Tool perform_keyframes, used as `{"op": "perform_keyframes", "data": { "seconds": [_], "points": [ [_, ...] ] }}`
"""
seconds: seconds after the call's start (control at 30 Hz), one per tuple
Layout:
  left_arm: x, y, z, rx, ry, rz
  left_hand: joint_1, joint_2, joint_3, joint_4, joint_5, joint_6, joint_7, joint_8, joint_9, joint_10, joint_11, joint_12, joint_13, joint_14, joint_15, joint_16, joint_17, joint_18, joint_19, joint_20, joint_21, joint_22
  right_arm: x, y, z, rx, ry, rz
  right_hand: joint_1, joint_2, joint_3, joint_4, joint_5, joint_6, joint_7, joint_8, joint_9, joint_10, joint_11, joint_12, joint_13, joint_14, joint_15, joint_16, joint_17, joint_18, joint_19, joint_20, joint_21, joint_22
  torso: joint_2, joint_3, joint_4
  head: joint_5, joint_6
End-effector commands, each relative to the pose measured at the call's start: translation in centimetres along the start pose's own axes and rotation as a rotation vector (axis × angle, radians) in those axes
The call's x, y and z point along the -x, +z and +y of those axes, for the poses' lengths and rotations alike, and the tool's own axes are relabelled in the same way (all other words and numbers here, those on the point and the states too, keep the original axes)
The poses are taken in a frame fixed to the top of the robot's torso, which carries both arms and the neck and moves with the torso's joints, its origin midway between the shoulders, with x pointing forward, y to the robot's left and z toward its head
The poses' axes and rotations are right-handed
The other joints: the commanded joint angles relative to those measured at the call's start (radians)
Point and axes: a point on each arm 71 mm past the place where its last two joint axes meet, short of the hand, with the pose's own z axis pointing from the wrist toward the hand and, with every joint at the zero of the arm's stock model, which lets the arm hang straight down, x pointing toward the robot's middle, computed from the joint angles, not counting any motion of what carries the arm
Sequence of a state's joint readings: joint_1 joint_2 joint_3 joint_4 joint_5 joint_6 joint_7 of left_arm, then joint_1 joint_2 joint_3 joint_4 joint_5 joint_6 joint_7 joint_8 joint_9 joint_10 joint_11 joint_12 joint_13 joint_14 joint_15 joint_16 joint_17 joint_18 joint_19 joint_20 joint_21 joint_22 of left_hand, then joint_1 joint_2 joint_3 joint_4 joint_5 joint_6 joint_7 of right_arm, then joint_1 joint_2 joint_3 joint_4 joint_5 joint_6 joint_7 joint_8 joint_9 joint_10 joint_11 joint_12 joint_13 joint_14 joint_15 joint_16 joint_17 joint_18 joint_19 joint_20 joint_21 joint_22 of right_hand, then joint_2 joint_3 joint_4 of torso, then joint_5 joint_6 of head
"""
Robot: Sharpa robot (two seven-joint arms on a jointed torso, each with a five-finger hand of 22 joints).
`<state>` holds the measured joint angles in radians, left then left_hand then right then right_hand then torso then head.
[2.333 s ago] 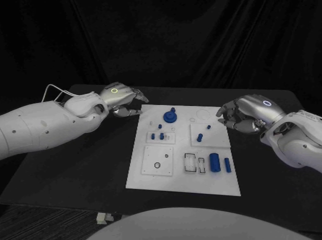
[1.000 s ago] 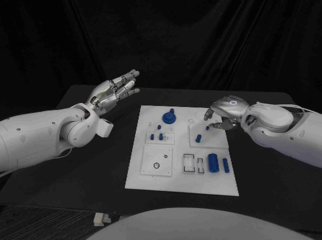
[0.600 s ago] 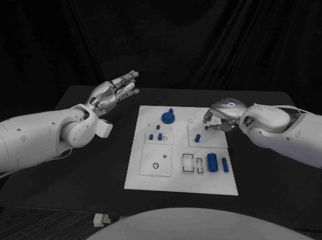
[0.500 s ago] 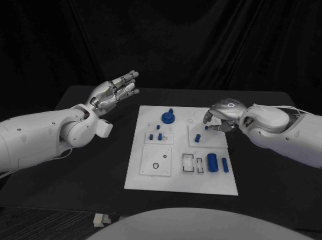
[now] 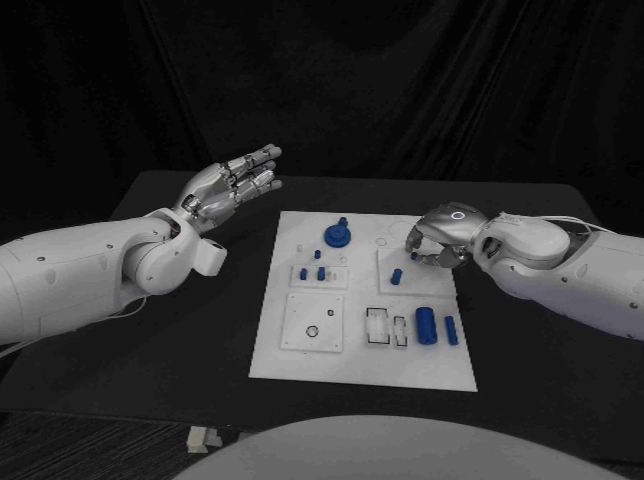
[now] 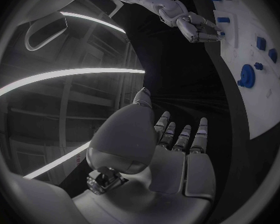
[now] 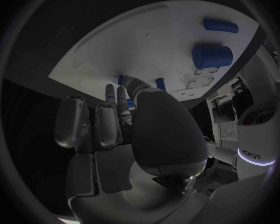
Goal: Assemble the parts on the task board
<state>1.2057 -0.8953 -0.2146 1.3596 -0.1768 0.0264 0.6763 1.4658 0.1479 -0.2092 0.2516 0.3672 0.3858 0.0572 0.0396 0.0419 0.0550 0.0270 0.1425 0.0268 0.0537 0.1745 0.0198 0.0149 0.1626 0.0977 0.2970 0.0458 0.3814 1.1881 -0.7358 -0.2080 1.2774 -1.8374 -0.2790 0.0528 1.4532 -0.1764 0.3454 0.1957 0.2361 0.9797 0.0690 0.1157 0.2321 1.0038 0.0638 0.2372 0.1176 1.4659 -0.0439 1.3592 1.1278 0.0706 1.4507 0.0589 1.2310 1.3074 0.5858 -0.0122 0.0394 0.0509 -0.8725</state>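
Task board (image 5: 308, 355): right hand (image 5: 440, 238) has fingertips around a small blue peg, grasp unclear; left hand (image 5: 230, 187) raised, fingers (image 5: 260, 160) spread, empty.

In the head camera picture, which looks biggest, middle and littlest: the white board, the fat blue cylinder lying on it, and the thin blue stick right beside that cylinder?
1. The task board looks by far the biggest.
2. The fat blue cylinder comes next.
3. The thin blue stick looks smallest: about as long as the cylinder, but much narrower.
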Motion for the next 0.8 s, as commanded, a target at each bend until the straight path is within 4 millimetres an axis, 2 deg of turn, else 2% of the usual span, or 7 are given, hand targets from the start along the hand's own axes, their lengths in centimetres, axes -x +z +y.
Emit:
{"op": "perform_keyframes", "data": {
  "seconds": [0.03,0.1,0.2,0.3,0.4,0.8],
  "points": [
    [-0.26,0.01,-1.11,-0.165,-0.029,0.015,0.014,0.001,-0.001,-0.008,0.004,0.018,0.006,0.006,0.002,0.002,0.008,0.008,0.002,0.007,0.002,0.008,0.002,-0.004,0.008,-0.003,0.006,0.001,-0.15,0.09,0.02,0.003,0.001,-0.007,0.012,0.000,0.010,-0.003,0.006,0.011,0.003,0.000,0.002,0.014,-0.003,-0.004,-0.002,0.027,-0.003,-0.002,0.000,0.000,0.004,0.003,-0.004,0.170,0.000,-0.0003,0.0000,-0.001,0.000],
    [-0.33,0.05,-1.09,-0.164,-0.030,0.017,0.016,0.001,0.000,-0.009,0.005,0.019,0.006,0.006,0.003,0.002,0.009,0.009,0.002,0.005,0.001,0.007,0.001,-0.005,0.008,-0.003,0.006,-0.001,-0.23,0.14,0.04,0.003,0.001,-0.006,0.012,0.001,0.013,-0.006,0.006,0.023,0.003,0.006,0.006,0.023,-0.004,-0.003,-0.002,0.027,-0.003,-0.002,0.001,0.000,0.004,0.003,-0.005,0.170,0.000,-0.0004,0.0002,0.001,0.000],
    [-0.36,0.11,-1.06,-0.165,-0.028,0.015,0.026,0.005,-0.003,-0.014,0.011,0.009,-0.004,0.003,0.001,-0.007,-0.005,-0.001,-0.001,-0.018,-0.015,-0.003,-0.004,-0.010,0.008,-0.003,0.005,-0.009,-0.30,0.17,0.05,0.004,0.001,-0.010,0.015,0.003,0.018,-0.010,0.006,0.033,0.004,0.011,0.011,0.035,-0.008,-0.001,-0.002,0.027,-0.005,-0.001,0.002,0.000,0.003,0.002,-0.005,0.170,0.000,-0.0003,0.0004,0.004,0.000],
    [-0.30,0.14,-1.02,-0.166,-0.025,0.012,0.027,0.006,-0.004,-0.014,0.013,0.006,-0.007,0.003,0.000,-0.010,-0.008,-0.003,-0.001,-0.020,-0.019,-0.004,-0.004,-0.011,0.008,-0.004,0.004,-0.012,-0.35,0.18,0.00,0.003,0.002,-0.011,0.019,0.007,0.023,-0.019,0.015,0.059,0.009,0.027,0.023,0.050,-0.013,0.001,-0.002,0.027,-0.009,-0.001,0.004,0.000,0.003,-0.001,-0.004,0.171,0.000,-0.0004,-0.0002,0.003,0.000],
    [-0.19,0.14,-0.98,-0.165,-0.022,0.009,0.028,0.006,-0.004,-0.014,0.014,0.006,-0.007,0.003,0.000,-0.010,-0.008,-0.003,-0.001,-0.021,-0.019,-0.004,-0.004,-0.012,0.008,-0.004,0.004,-0.013,-0.39,0.16,-0.09,-0.001,0.010,-0.013,0.028,0.011,0.033,-0.035,0.057,0.087,0.012,0.046,0.040,0.068,-0.024,0.003,-0.003,0.026,-0.016,-0.002,0.002,0.000,0.003,-0.007,-0.005,0.171,0.000,-0.0006,-0.0002,0.003,0.000],
    [-0.03,0.13,-0.75,-0.155,-0.019,0.005,0.039,0.014,0.000,-0.021,0.023,0.002,-0.009,0.002,0.000,-0.012,-0.009,-0.001,-0.001,-0.018,-0.016,-0.001,-0.003,-0.014,0.010,-0.003,0.004,-0.013,0.17,-0.36,-0.44,-0.013,0.029,-0.095,0.038,0.024,0.043,-0.066,0.058,0.126,0.013,0.079,0.082,0.125,-0.033,0.011,-0.001,0.026,-0.023,-0.001,0.007,-0.001,0.002,-0.015,-0.003,0.172,-0.001,-0.0004,-0.0003,0.003,0.000]
  ]
}}
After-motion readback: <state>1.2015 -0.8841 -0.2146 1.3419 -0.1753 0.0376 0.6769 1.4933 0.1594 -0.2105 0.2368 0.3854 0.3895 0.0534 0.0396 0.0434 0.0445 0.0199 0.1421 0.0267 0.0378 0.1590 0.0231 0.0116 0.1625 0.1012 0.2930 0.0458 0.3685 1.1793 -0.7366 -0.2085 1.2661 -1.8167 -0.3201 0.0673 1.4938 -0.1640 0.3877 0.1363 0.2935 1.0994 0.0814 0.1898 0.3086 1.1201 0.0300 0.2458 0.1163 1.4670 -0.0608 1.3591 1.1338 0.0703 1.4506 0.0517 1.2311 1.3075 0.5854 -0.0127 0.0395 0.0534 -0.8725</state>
